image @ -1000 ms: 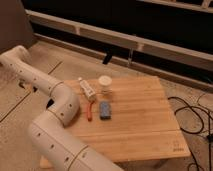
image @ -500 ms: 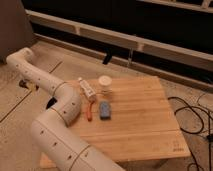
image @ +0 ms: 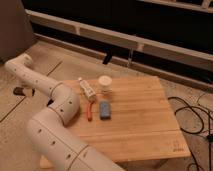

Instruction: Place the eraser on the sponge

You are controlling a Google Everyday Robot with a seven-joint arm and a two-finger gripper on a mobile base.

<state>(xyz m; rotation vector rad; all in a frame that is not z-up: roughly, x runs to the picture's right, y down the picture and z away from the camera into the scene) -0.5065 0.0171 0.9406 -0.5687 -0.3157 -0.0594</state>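
Note:
A blue rectangular sponge (image: pixel 104 110) lies flat on the wooden table (image: pixel 145 125), left of its middle. The white oblong item with a printed label, which I take for the eraser (image: pixel 86 89), lies just behind and left of the sponge, apart from it. My white arm (image: pixel 55 95) bends up from the bottom left and reaches out past the table's left edge. Its dark gripper (image: pixel 23 91) hangs over the floor, well left of both things and holding nothing that I can see.
A thin orange-red stick (image: pixel 89 110) lies right beside the sponge on its left. A white cup (image: pixel 104 82) stands upright behind the sponge. Black cables (image: pixel 192 112) trail on the floor to the right. A dark wall with rails runs behind.
The arm's far link has swung a little lower and outward to the left of the table. The eraser, the sponge, the stick and the cup have stayed where they were.

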